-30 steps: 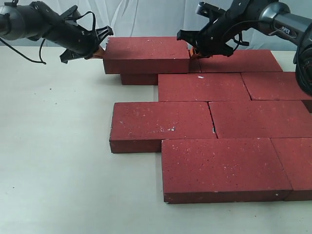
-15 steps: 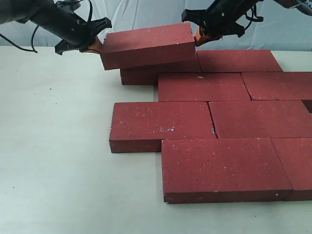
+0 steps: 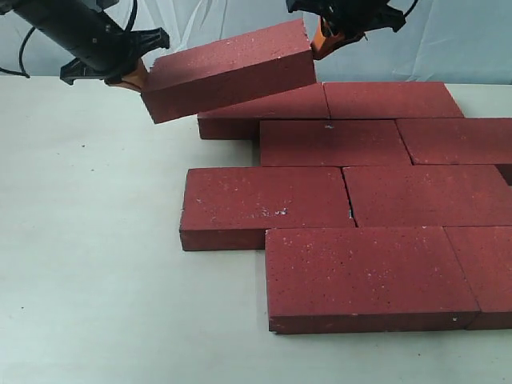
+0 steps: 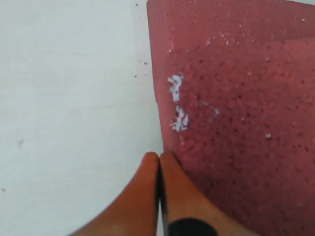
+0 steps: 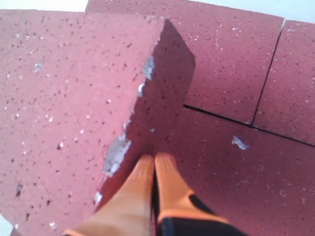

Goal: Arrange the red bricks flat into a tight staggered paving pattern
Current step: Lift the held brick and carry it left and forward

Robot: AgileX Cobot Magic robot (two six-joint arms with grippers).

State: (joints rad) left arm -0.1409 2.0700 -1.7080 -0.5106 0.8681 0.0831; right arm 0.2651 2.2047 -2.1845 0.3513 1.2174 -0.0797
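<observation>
One red brick (image 3: 228,70) hangs tilted in the air, its left end lower, above the back-row brick (image 3: 264,110). My left gripper (image 3: 138,80) is shut, its orange tips pressed against the brick's left end (image 4: 236,98). My right gripper (image 3: 320,44) is also shut, pushing on the raised right end (image 5: 64,98). Nothing sits between either pair of fingers (image 4: 159,156) (image 5: 155,160). Several more red bricks lie flat in staggered rows, among them a middle one (image 3: 334,142), a left one (image 3: 264,200) and a front one (image 3: 360,272).
The pale table (image 3: 88,240) stretches bare to the left and front of the paving. Flat bricks (image 3: 428,194) run to the right edge of the exterior view. A light curtain hangs behind the arms.
The brick has risen off the back-row brick and shifted left, tilting more with its right end higher. Both arms have gone up with it.
</observation>
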